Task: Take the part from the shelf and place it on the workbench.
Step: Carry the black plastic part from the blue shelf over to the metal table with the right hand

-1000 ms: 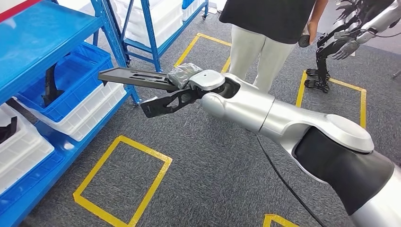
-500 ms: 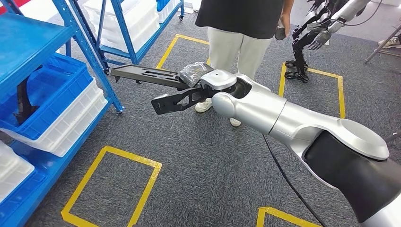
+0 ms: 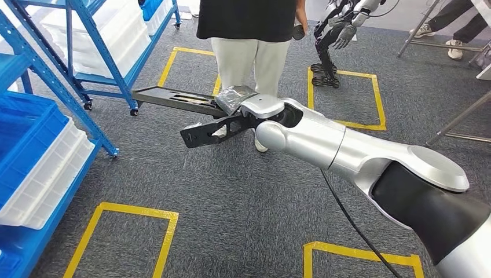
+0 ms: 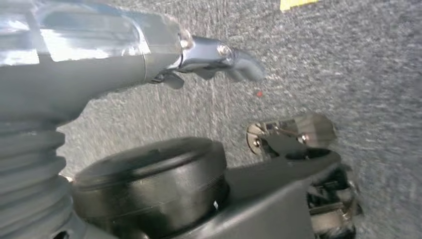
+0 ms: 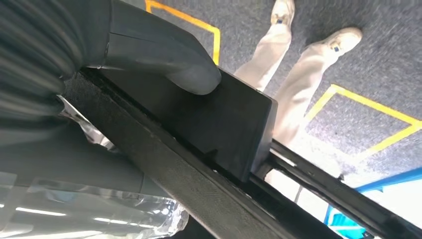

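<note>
One silver arm [image 3: 359, 156] runs in from the lower right of the head view, black sleeve nearest the camera, dark cable hanging under it. Right hand [image 3: 240, 110] at its far end is clamped on the part [image 3: 173, 98] — a long black plastic piece with slots, held roughly level above the grey carpet [image 3: 231, 220], well off any shelf. The black bracket of the wrist camera angles down and left below the hand. Crinkled clear film [image 3: 234, 94] sits on top of the hand at the grip.

Right wrist view: thick grey thumb [image 5: 164, 55] presses flat onto the black part [image 5: 224, 124]; film bunched under the hand.

Left hand [image 4: 214, 55] hangs over the carpet in the left wrist view — fingers blurred, can't tell if curled or spread; nothing seen in it.

Floor: yellow tape squares [image 3: 124, 211] near left and near right, more further back.

Left edge: blue bin [image 3: 29, 130] nested on a white bin [image 3: 49, 179] on the blue rack [image 3: 58, 87].

Beyond the part: a person in light trousers [image 3: 252, 58] and dark top stands just behind the hand, feet on the carpet. Further back, a second blue rack on castors [image 3: 110, 52] with white bins, and another humanoid robot [image 3: 336, 35] standing in a taped square. Far right: metal legs of a stand [image 3: 457, 121], someone's shoes.
</note>
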Controlling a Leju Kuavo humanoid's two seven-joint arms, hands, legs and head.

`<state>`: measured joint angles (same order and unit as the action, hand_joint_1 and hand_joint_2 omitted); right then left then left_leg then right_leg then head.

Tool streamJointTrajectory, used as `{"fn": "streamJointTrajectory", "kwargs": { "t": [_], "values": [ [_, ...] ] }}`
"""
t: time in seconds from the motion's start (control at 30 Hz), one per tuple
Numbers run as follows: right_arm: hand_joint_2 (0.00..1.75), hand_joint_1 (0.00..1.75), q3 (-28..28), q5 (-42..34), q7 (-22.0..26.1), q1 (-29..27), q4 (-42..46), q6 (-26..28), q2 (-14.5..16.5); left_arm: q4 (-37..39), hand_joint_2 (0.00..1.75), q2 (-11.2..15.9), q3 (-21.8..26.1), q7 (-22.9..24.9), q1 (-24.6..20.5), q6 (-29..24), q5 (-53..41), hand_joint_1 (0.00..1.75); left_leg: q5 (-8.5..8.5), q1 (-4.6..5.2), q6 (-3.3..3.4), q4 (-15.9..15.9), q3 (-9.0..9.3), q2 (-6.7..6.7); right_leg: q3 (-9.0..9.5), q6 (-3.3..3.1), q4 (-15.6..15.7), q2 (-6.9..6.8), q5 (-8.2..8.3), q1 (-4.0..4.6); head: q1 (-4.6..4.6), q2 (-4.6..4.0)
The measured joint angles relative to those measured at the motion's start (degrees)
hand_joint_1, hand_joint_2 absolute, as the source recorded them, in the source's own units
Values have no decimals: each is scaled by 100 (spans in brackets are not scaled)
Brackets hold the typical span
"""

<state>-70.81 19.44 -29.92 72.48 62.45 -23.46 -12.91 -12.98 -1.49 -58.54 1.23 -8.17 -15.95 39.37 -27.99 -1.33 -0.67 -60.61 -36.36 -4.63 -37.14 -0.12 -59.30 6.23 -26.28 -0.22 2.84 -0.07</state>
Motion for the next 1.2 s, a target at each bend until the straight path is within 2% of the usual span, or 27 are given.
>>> {"fn": "streamJointTrajectory", "kwargs": {
  "t": [0.03,0.1,0.17,0.2,0.23,0.27,0.3,0.33,0.4,0.47,0.5,0.53,0.6,0.63,0.67,0.7,0.73,0.77,0.8,0.83,0.87,0.9,0.97,1.03,1.07,1.13,1.2],
  "values": [
    [175,175,5,-10,0,-4,27,3,-41,1,175,4,1,-2,-1,-10,3,0,8,2,23,23,23,61,-10,35,-2,-19,-7,-2,7,0],
    [175,175,26,-27,0,4,88,5,-110,1,175,2,1,-7,-4,-28,6,0,11,-1,81,75,89,210,-122,101,-233,-252,-144,12,58,0],
    [175,175,39,-36,0,6,135,4,-150,2,175,3,1,-10,4,-39,22,0,-23,22,129,88,153,371,-435,158,-865,-515,-425,4,130,0],
    [175,175,37,-45,1,0,144,3,-157,2,175,6,2,-10,8,-42,38,0,-47,33,142,88,180,457,-612,174,-1194,-558,-530,-8,149,0],
    [175,175,31,-56,8,-9,146,2,-161,2,175,10,5,-8,8,-44,57,0,-72,41,146,88,206,542,-738,183,-1405,-577,-559,-17,165,0],
    [175,175,29,-66,28,-12,143,4,-163,2,175,15,10,-6,2,-44,75,0,-96,45,140,88,231,618,-768,181,-1422,-587,-483,-23,181,0],
    [175,175,29,-74,60,-5,137,7,-164,2,175,19,18,-2,-9,-40,91,0,-121,48,131,88,260,686,-690,168,-1231,-600,-317,-24,202,0],
    [175,175,31,-76,102,16,126,11,-163,2,175,22,25,2,-23,-34,101,0,-146,50,118,89,291,745,-527,142,-886,-638,-99,-18,225,0],
    [175,175,34,-69,181,96,86,27,-149,2,175,25,35,10,-61,-26,115,0,-191,60,75,96,327,853,-184,75,-219,-779,154,42,255,0],
    [175,175,34,-61,226,163,41,40,-124,1,175,22,38,15,-94,-21,122,0,-217,64,22,113,344,949,-54,16,31,-847,148,111,254,0],
    [175,175,34,-57,237,180,19,42,-113,0,175,19,38,17,-107,-20,123,0,-225,63,-5,124,362,991,-49,-14,67,-815,142,123,250,0],
    [175,175,37,-51,242,184,-1,44,-108,-2,175,15,38,17,-119,-20,124,0,-252,52,-33,123,379,962,-26,-45,96,-783,144,121,244,0],
    [175,175,49,-38,252,212,-39,50,-99,-4,175,11,39,15,-135,-20,124,0,-402,32,-74,-73,307,679,31,-107,175,-734,158,92,224,0],
    [175,175,55,-33,260,225,-54,53,-86,-4,175,11,40,14,-137,-20,124,0,-545,25,-87,-342,171,512,57,-133,202,-711,162,77,196,0],
    [175,175,56,-31,267,235,-68,55,-72,-4,175,11,40,15,-133,-20,124,0,-700,26,-94,-697,-23,409,65,-152,205,-676,156,76,160,0],
    [175,175,49,-31,273,235,-80,56,-55,-3,175,11,40,17,-126,-20,124,0,-830,30,-102,-1067,-241,394,68,-167,199,-633,149,80,124,0],
    [175,175,40,-32,278,225,-91,56,-40,-3,175,12,40,19,-119,-20,124,0,-871,29,-110,-1327,-420,408,70,-171,189,-581,138,84,96,0],
    [175,175,31,-33,280,216,-101,56,-31,-2,175,14,40,21,-114,-19,124,0,-795,28,-114,-1396,-514,423,71,-169,171,-527,124,84,81,0],
    [175,175,26,-33,283,212,-110,57,-22,-2,175,17,40,21,-111,-19,124,0,-615,25,-117,-1259,-504,429,73,-159,146,-472,105,79,71,0],
    [175,175,25,-30,287,213,-121,60,-15,-2,175,22,41,21,-110,-19,125,0,-361,15,-120,-944,-400,392,74,-140,112,-418,78,67,58,0],
    [175,175,24,-27,294,220,-131,65,-9,-2,175,27,42,21,-110,-19,127,0,-163,-1,-123,-612,-268,285,66,-113,72,-370,47,54,45,0],
    [175,175,22,-23,306,233,-146,72,-2,-3,175,31,43,21,-110,-19,133,0,-41,-22,-123,-313,-143,163,46,-84,20,-319,18,44,29,0],
    [175,175,19,-18,337,250,-183,91,24,-3,175,36,46,26,-108,-18,145,0,-22,-30,-98,-72,-27,17,-8,-18,-25,-212,1,19,8,0],
    [175,175,20,-15,378,255,-235,111,51,-3,175,44,53,47,-114,-17,145,0,-23,-17,-39,-18,5,113,-41,42,-10,-101,18,-9,9,0],
    [175,175,21,-15,399,261,-264,121,58,-3,175,49,61,60,-124,-16,142,0,-16,-19,-9,12,28,173,-60,69,-34,-117,-5,-12,21,0],
    [175,175,24,-12,432,291,-322,142,79,-3,175,56,76,73,-142,-8,129,0,-13,-24,51,62,85,312,-226,118,-373,-303,-201,-4,89,0],
    [175,175,16,-9,448,301,-373,152,97,-2,175,68,84,81,-138,4,120,0,-42,0,90,70,130,468,-565,161,-1073,-512,-495,-5,187,0]
  ]
}}
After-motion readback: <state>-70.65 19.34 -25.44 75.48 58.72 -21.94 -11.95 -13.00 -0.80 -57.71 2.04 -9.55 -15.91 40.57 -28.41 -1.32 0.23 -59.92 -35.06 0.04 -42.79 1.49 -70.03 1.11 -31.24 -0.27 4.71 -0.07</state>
